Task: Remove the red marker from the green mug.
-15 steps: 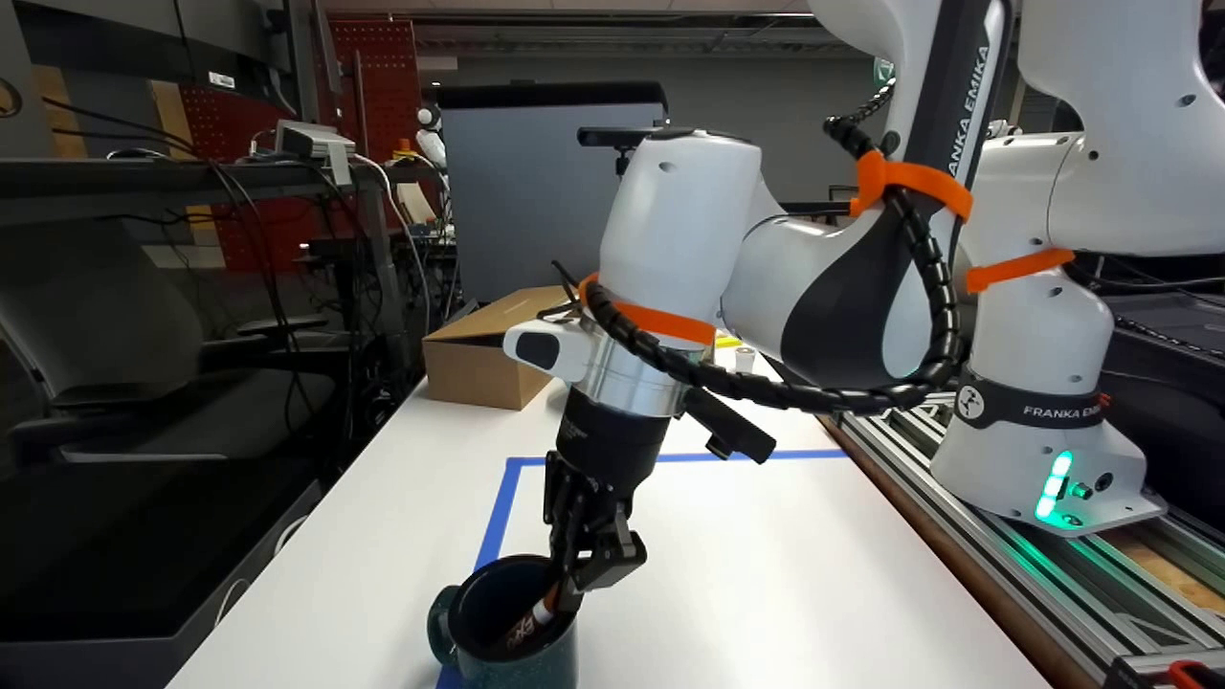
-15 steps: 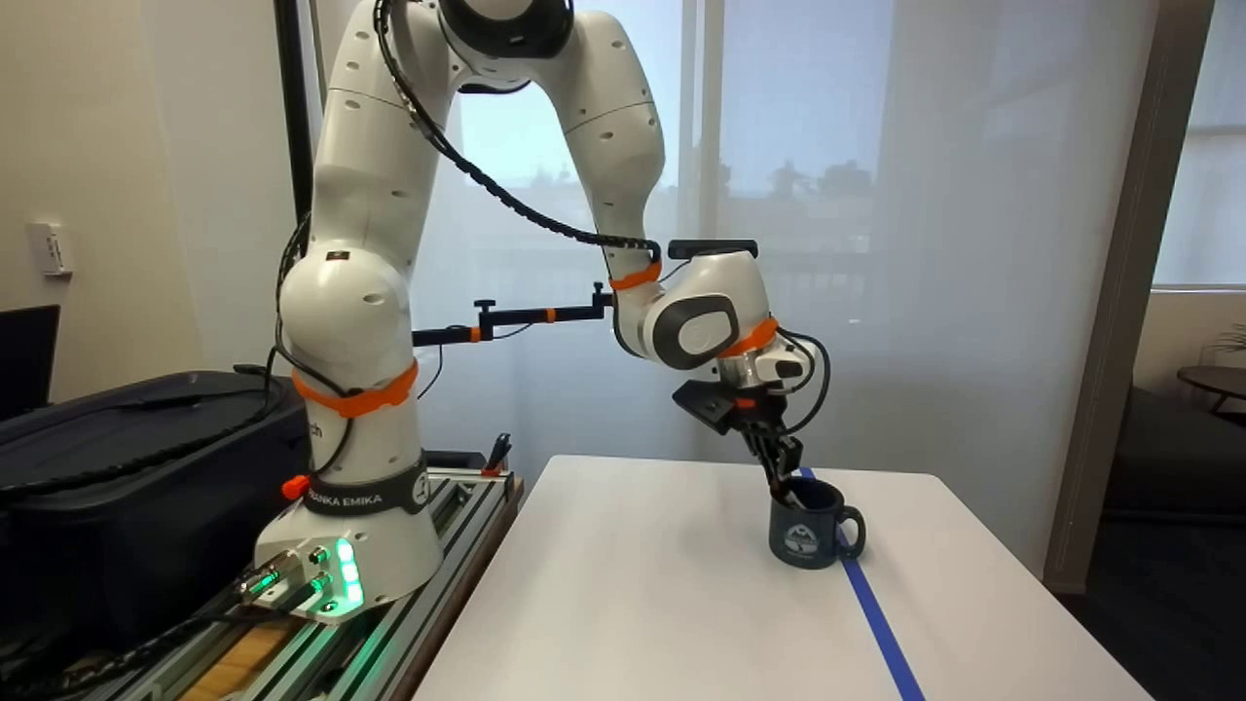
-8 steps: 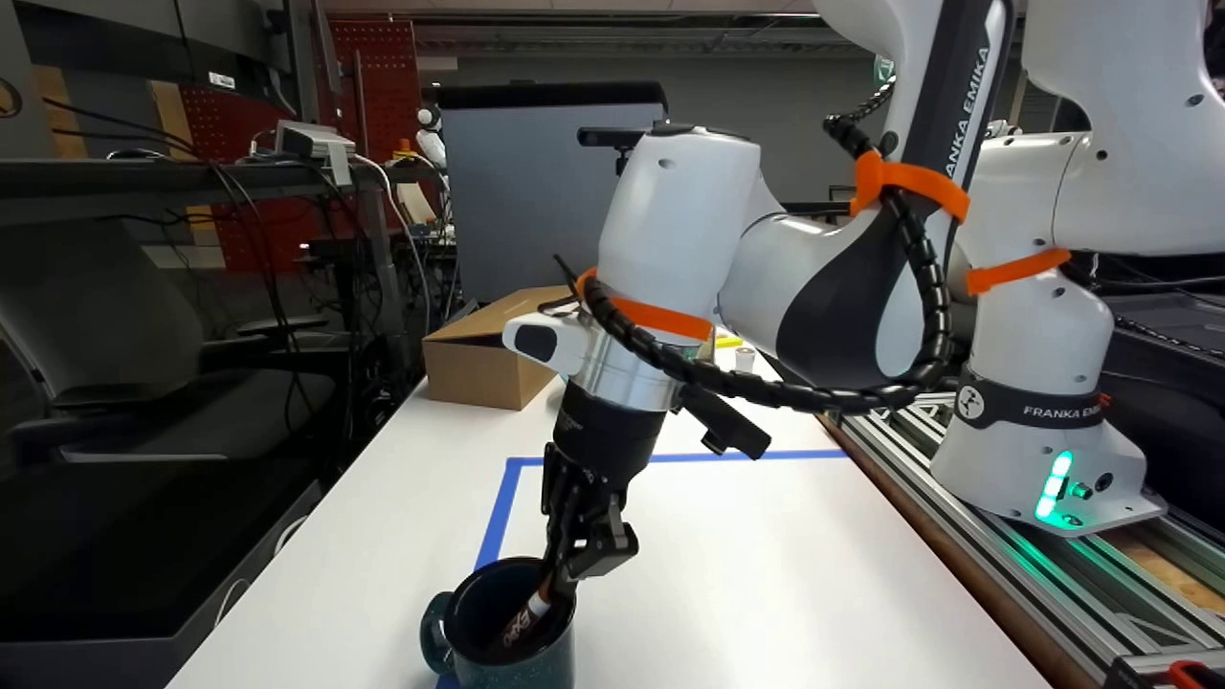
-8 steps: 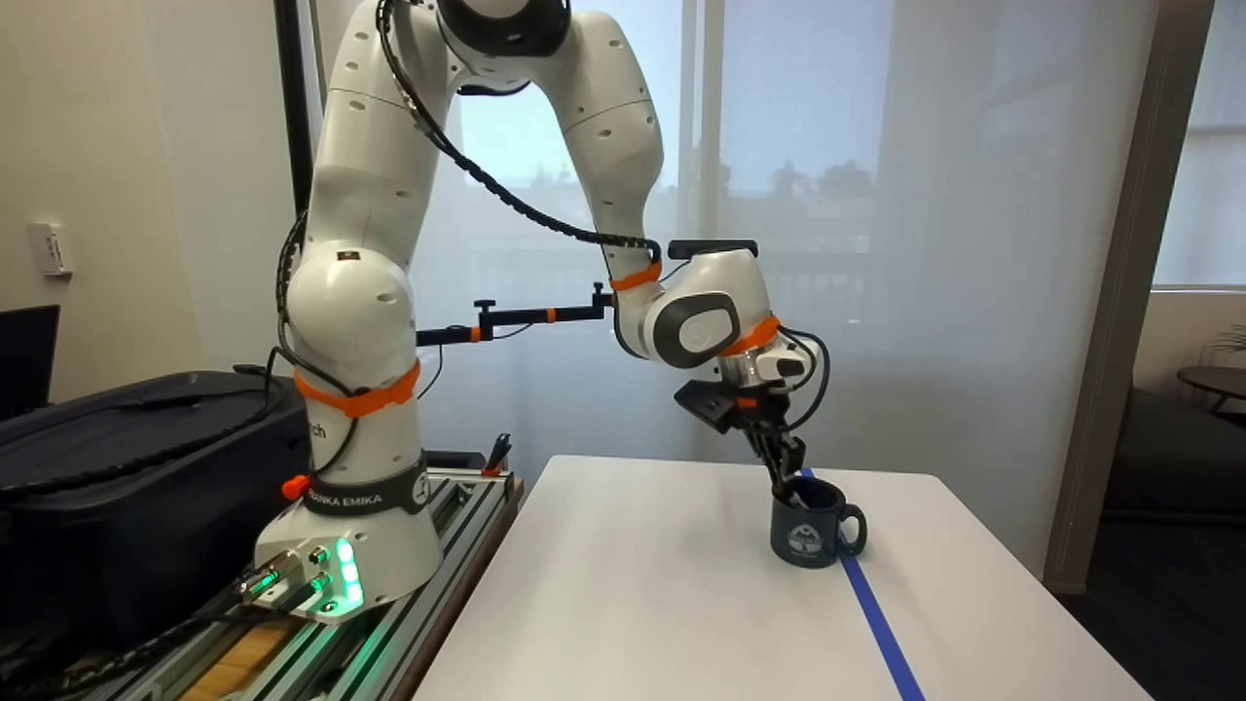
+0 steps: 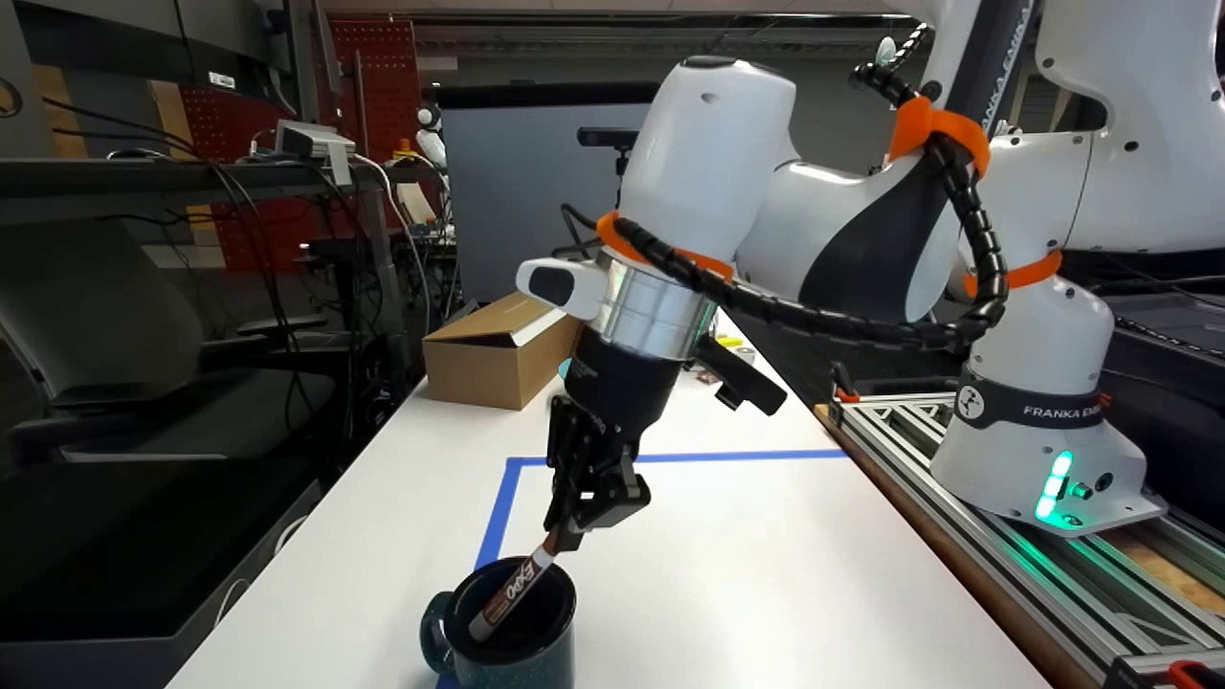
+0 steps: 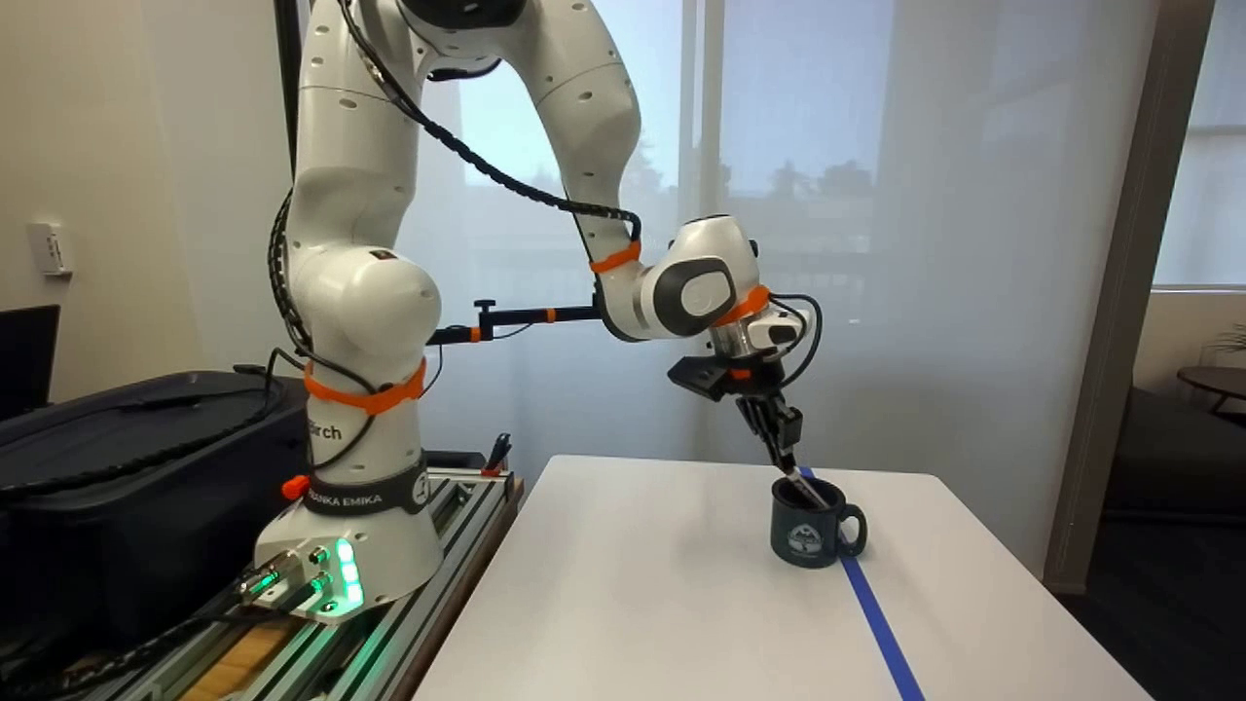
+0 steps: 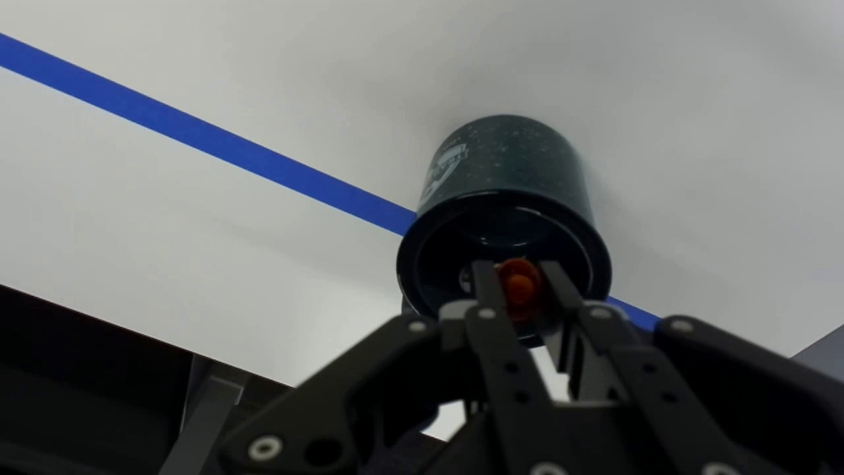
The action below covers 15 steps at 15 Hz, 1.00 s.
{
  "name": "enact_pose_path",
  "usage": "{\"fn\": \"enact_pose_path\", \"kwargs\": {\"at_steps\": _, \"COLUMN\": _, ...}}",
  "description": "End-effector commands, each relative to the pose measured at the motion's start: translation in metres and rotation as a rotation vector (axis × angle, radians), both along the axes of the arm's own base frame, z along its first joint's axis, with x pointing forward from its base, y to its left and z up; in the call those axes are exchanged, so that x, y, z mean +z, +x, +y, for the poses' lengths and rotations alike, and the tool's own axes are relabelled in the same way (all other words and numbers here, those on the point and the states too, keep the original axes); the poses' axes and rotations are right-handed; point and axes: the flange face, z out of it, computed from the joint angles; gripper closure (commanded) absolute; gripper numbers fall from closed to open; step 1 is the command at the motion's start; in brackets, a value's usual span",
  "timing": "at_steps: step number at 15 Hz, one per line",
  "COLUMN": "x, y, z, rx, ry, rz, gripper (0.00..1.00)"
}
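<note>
One red marker (image 5: pixel 514 595), tilted, lower end inside the green mug (image 6: pixel 803 540).
Your pincer (image 7: pixel 519 280) clasps the upper end; mug upright on white surface (image 6: pixel 623 584), blue tape (image 6: pixel 881 628) beneath.

The green mug (image 7: pixel 521 158) has a smooth outside with pale specks and a dark, glossy rim. Partly in the mug, the red marker (image 5: pixel 514 591) looks like smooth plastic. Just above the mug, the fingers (image 7: pixel 489 290) look black and dull. Farther above the mug, a metal ring (image 5: pixel 656 307) gleams, and the arm (image 5: pixel 713 153) is smooth, like shiny plastic. Under the mug, the counter (image 6: pixel 633 594) looks smooth, and the blue tape (image 6: pixel 883 623) on it looks flat and matt. Behind the mug in an exterior view, the box (image 5: pixel 505 362) looks like plain cardboard.
</note>
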Motion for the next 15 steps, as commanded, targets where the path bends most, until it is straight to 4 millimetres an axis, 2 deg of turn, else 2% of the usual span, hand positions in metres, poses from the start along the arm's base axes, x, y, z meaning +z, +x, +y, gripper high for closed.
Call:
{"fn": "enact_pose_path", "kwargs": {"at_steps": 1, "x": 0.026, "y": -0.025, "z": -0.005, "rx": -0.018, "ry": -0.006, "rz": 0.009, "gripper": 0.95}}
{"fn": "enact_pose_path", "kwargs": {"at_steps": 2, "x": 0.032, "y": -0.030, "z": -0.007, "rx": -0.030, "ry": -0.021, "rz": 0.008, "gripper": 0.95}}
{"fn": "enact_pose_path", "kwargs": {"at_steps": 10, "x": 0.077, "y": -0.112, "z": -0.019, "rx": -0.092, "ry": -0.099, "rz": -0.067, "gripper": 0.95}}
{"fn": "enact_pose_path", "kwargs": {"at_steps": 11, "x": 0.091, "y": -0.089, "z": -0.013, "rx": -0.115, "ry": -0.088, "rz": -0.081, "gripper": 0.95}}
{"fn": "enact_pose_path", "kwargs": {"at_steps": 12, "x": 0.097, "y": -0.091, "z": -0.022, "rx": -0.140, "ry": -0.096, "rz": -0.111, "gripper": 0.95}}
{"fn": "enact_pose_path", "kwargs": {"at_steps": 15, "x": 0.101, "y": -0.078, "z": -0.050, "rx": -0.218, "ry": -0.118, "rz": -0.140, "gripper": 0.95}}
